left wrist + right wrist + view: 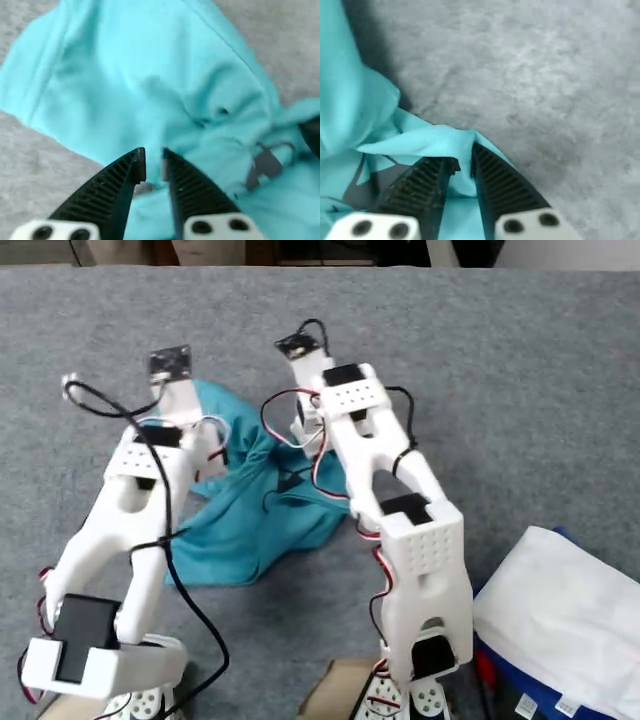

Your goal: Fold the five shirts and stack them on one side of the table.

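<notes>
A teal shirt lies crumpled on the grey table between my two arms, bunched up toward the far side. In the high view my left gripper is at the shirt's far left edge. Seen from its own wrist, the left gripper has its fingers slightly apart and empty above the teal shirt. My right gripper sits at the shirt's far right part. From the right wrist, the right gripper is shut on a raised edge of the teal shirt, above bare table.
A stack of folded shirts, a white one on top and a blue one under it, lies at the near right corner. Grey felt table spreads open at the far right and far left. Cables hang along both arms.
</notes>
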Tool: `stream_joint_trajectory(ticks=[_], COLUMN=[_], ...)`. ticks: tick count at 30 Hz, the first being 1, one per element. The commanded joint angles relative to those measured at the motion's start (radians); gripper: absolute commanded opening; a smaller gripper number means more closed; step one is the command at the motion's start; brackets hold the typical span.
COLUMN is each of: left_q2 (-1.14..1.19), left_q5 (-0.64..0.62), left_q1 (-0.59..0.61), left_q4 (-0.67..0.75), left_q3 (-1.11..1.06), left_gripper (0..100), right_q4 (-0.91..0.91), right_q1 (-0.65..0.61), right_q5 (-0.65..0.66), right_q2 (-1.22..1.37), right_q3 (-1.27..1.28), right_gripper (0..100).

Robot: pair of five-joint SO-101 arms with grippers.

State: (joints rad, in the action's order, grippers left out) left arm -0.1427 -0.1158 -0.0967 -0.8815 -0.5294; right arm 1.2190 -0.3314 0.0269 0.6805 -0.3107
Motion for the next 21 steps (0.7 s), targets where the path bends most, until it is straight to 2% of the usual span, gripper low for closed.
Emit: stream_joint_trajectory(ticks=[1,3,7,16,18,21], left_q2=[-0.002,0.002,0.082,0.318,0.349,0.348], left_q5=[-0.009,-0.005,-0.014,-0.163,-0.176,-0.175], left_q1=[-0.098,-0.137,-0.140,-0.092,-0.060,-0.020], left_q4=[-0.014,0.026,0.158,0.160,0.160,0.163], left_q3=[0.058,0.023,-0.032,0.172,0.199,0.221], left_gripper=[17,22,29,29,21,2], right_q4=[-0.014,-0.014,-0.014,-0.011,-0.012,-0.015], right_q1=[0.064,0.065,0.062,0.062,0.065,0.065], right_q5=[-0.040,-0.046,-0.046,-0.046,-0.046,-0.046], right_q2=[-0.036,-0.039,-0.041,-0.041,-0.041,-0.041], right_q3=[-0.056,-0.054,-0.051,-0.050,-0.053,-0.054], right_gripper=[2.8,2.8,2.8,2.8,2.8,2.8])
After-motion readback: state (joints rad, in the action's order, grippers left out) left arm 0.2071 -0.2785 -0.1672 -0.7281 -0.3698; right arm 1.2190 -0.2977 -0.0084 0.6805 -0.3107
